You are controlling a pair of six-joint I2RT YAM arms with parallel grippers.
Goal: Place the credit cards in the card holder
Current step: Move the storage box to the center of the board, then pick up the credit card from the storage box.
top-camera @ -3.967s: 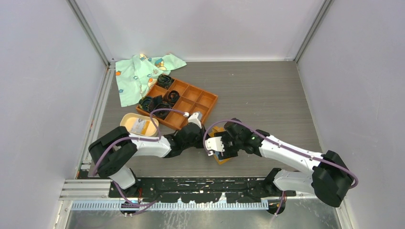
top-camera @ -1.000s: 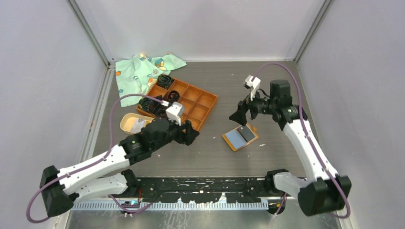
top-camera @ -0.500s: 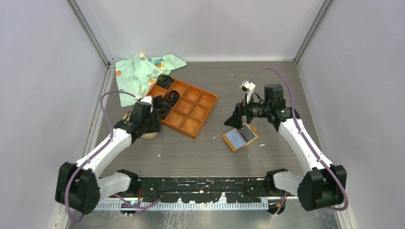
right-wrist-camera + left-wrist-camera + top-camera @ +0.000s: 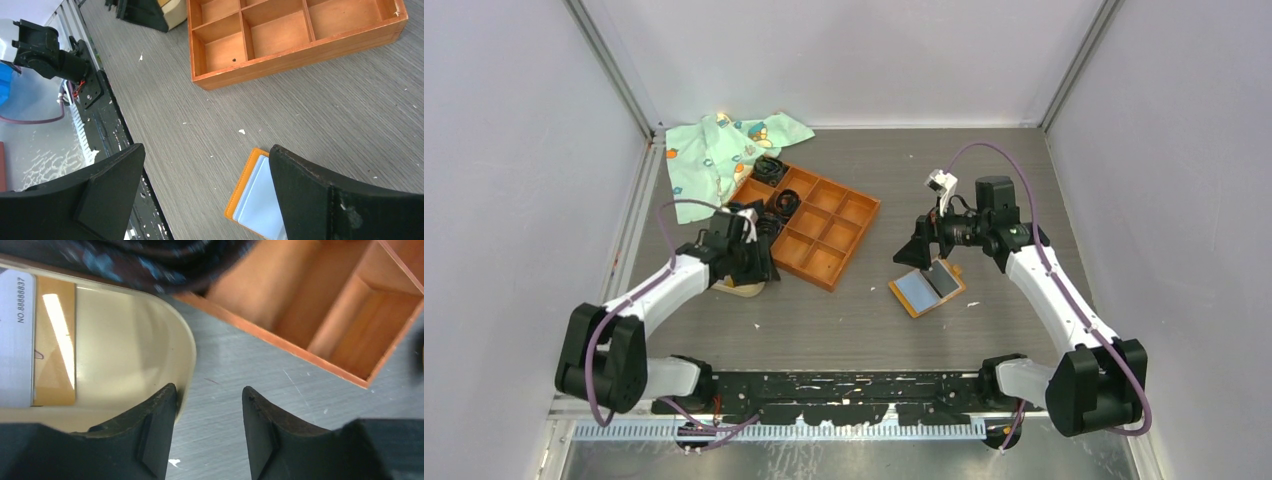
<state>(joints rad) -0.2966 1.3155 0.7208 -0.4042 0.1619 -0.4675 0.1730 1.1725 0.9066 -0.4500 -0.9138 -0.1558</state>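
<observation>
The beige card holder (image 4: 186, 347) is mostly hidden under my left arm in the top view, with only its near edge (image 4: 744, 290) showing. A card (image 4: 35, 340) with a white numbered strip lies flat inside it. My left gripper (image 4: 207, 392) (image 4: 757, 273) is open and straddles the holder's rim, one finger over the inside and one over the table. A dark card (image 4: 944, 278) lies on the open orange wallet (image 4: 916, 292) (image 4: 247, 192). My right gripper (image 4: 207, 147) (image 4: 916, 248) hangs wide open just above the wallet, holding nothing.
The orange grid tray (image 4: 864, 214) (image 4: 300, 52) sits right beside the card holder, with black coiled bands (image 4: 769, 170) in its far cells. A patterned green cloth (image 4: 719, 150) lies at the back left. The table's near rail (image 4: 100, 125) runs well in front of the wallet.
My left arm has swung left from the grid tray's front to the card holder, and its jaws have opened partway. The right gripper has risen from the wallet and opened wide.
</observation>
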